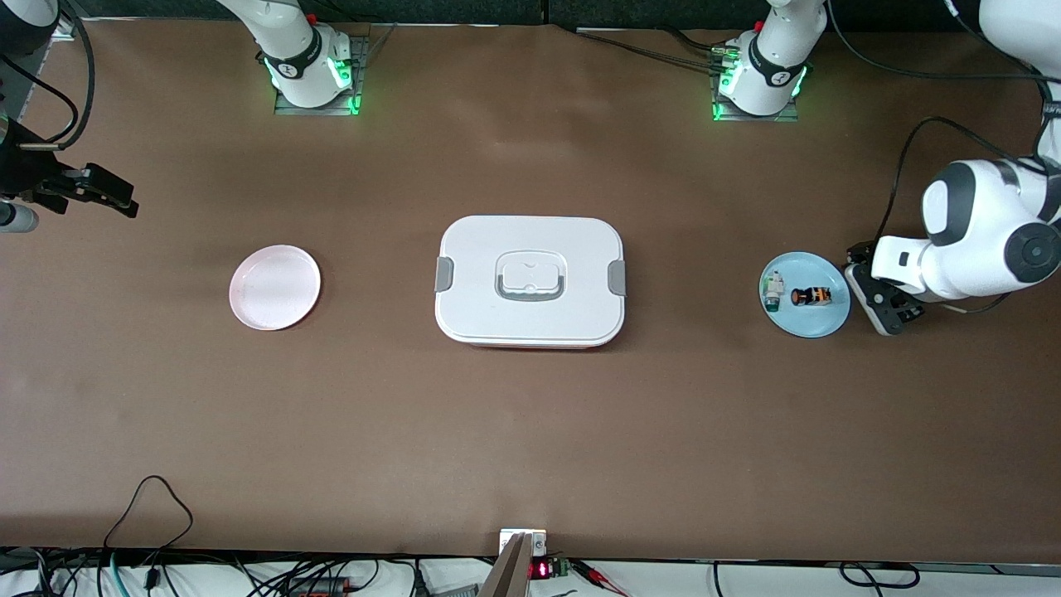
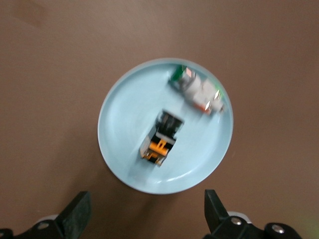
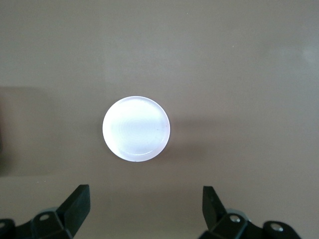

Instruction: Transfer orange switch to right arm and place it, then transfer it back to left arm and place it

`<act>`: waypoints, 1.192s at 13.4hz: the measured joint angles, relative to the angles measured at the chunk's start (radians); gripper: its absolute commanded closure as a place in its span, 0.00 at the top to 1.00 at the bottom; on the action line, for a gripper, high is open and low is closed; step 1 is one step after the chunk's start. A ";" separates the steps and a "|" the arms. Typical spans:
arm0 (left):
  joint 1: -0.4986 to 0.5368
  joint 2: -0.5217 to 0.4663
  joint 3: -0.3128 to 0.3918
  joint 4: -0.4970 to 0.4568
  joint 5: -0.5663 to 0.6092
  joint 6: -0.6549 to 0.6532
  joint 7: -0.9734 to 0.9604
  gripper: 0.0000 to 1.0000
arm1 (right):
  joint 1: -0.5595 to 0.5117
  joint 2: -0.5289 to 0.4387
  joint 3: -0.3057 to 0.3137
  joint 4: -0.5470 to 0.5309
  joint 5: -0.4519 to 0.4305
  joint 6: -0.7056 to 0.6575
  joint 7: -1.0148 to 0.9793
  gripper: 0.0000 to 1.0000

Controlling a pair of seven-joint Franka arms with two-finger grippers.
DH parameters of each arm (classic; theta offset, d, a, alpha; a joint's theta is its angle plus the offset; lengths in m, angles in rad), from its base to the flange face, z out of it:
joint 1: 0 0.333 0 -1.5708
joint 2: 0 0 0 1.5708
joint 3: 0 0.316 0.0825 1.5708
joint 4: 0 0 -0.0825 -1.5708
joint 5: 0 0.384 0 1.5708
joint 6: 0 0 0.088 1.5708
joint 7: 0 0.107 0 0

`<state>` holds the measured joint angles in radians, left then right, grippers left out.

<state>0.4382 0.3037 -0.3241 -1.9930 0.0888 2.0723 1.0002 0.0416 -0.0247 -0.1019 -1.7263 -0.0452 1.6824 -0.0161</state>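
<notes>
I have the orange switch (image 1: 811,296) lying on its side on the blue plate (image 1: 821,325), toward the left arm's end of the table, with a small white-and-green part (image 1: 773,291) just beside it on the same plate. My left gripper (image 1: 885,303) hangs just past the plate's outer edge, its fingers (image 2: 76,215) spread wide and holding nothing; through the left wrist view I look straight down on the plate and both parts. The big white box (image 1: 530,280) sits shut in the middle of the table, well apart from the plate. Toward the right arm's end lies a pink plate (image 1: 274,287) with nothing on it. My right gripper (image 1: 91,191) waits up at that end of the table, fingers (image 3: 75,204) wide apart and empty, the pink plate showing below it in the right wrist view
</notes>
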 measured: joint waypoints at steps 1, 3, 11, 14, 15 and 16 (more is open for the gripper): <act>0.000 -0.024 -0.003 0.001 -0.027 -0.011 -0.059 1.00 | -0.029 0.003 0.024 0.006 0.000 0.000 0.000 1.00; 0.000 -0.067 -0.008 0.001 -0.039 -0.043 -0.184 1.00 | -0.114 0.008 0.121 0.014 -0.001 0.000 0.000 1.00; -0.001 -0.203 -0.076 0.181 -0.049 -0.347 -0.745 1.00 | -0.122 0.015 0.150 0.031 -0.002 -0.024 0.014 1.00; -0.001 -0.204 -0.084 0.287 -0.049 -0.461 -0.877 1.00 | -0.122 0.015 0.146 0.059 -0.002 -0.089 -0.017 1.00; -0.001 -0.205 -0.087 0.328 -0.051 -0.501 -0.896 1.00 | -0.122 0.015 0.145 0.066 -0.002 -0.099 -0.028 1.00; -0.001 -0.205 -0.087 0.363 -0.064 -0.526 -0.903 1.00 | -0.122 0.015 0.144 0.068 -0.002 -0.106 -0.029 1.00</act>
<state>0.4375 0.0983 -0.4113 -1.6297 0.0248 1.5465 0.0974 -0.0804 -0.0098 0.0423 -1.6579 -0.0469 1.5768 -0.0454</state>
